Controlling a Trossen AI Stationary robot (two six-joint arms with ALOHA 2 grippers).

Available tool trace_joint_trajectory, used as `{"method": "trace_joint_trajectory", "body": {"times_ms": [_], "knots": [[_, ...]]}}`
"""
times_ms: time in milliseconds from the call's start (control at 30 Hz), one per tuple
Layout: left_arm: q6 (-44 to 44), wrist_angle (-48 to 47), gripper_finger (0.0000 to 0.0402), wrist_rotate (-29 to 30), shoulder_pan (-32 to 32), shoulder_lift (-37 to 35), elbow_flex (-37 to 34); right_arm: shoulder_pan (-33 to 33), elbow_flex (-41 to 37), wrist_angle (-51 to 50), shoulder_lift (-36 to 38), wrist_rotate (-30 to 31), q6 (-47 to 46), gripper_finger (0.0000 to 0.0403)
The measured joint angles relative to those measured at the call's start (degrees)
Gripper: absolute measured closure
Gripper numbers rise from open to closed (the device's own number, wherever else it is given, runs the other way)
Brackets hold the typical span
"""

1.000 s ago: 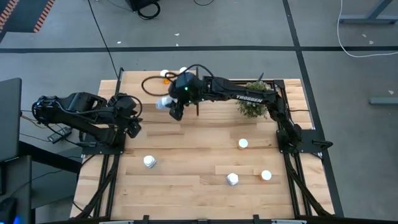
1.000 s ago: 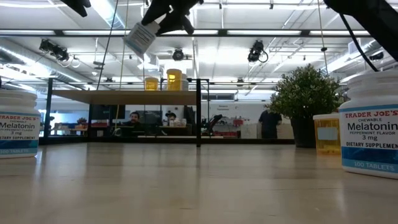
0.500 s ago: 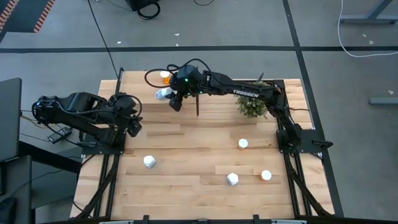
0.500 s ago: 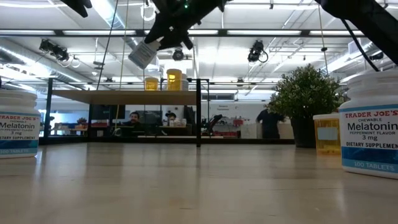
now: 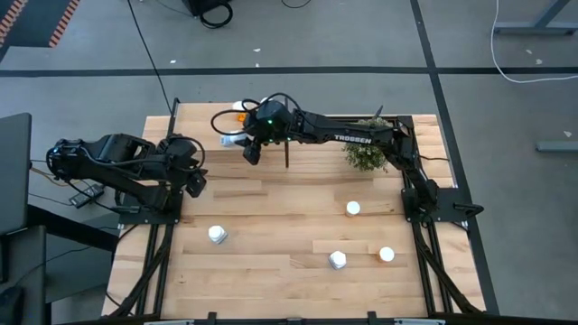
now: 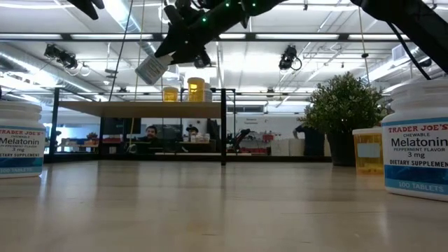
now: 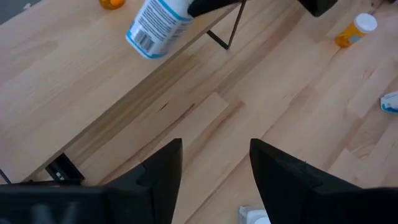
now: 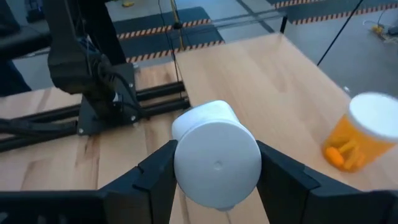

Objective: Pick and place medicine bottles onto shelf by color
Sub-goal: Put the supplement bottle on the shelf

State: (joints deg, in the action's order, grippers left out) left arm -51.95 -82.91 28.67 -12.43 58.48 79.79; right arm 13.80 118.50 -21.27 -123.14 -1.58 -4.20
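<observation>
My right gripper (image 5: 250,144) is shut on a white bottle with a blue label (image 5: 233,140), above the light-wood shelf (image 6: 140,108) and left of its black divider (image 6: 223,126). The bottle also shows in the low view (image 6: 152,68) and the left wrist view (image 7: 155,22). Two orange bottles (image 6: 170,93) (image 6: 196,89) stand on the shelf by their bases. My left gripper (image 5: 192,181) is open and empty at the table's left side. My right gripper pinches the white bottle between its two fingers, one on each side of its white round end (image 8: 216,158). The fingers slant down from the table's right. The labelled body (image 7: 152,25) sticks out tilted beyond the fingers, clear above the shelf.
On the table stand two white bottles (image 5: 217,235) (image 5: 337,260) and two orange ones (image 5: 352,208) (image 5: 386,255). A potted plant (image 5: 366,152) stands at the far right. In the low view big white bottles (image 6: 21,140) (image 6: 420,140) flank the table.
My right gripper has carried the white bottle toward the table's far edge and a little left, over the shelf, and lowered it. The bottle stays tilted and clear of the shelf.
</observation>
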Motion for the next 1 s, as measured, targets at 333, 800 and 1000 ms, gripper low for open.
{"method": "trace_joint_trajectory", "body": {"times_ms": [333, 800, 1000], "knots": [[-0.41, 2.64, 0.0205, 0.00, 0.00, 0.00, 0.02, 0.35, -0.77, 3.32, 0.05, 1.48, 2.55, 0.0196], [-1.57, 2.98, 0.0210, 0.00, 0.00, 0.00, 0.00, 0.35, -0.77, 3.21, 0.03, 4.56, 2.31, 0.0158], [-1.54, 3.01, 0.0208, 0.00, 0.00, 0.00, 0.00, 0.35, -0.77, 3.14, 0.03, 5.29, 1.77, 0.0159]]}}
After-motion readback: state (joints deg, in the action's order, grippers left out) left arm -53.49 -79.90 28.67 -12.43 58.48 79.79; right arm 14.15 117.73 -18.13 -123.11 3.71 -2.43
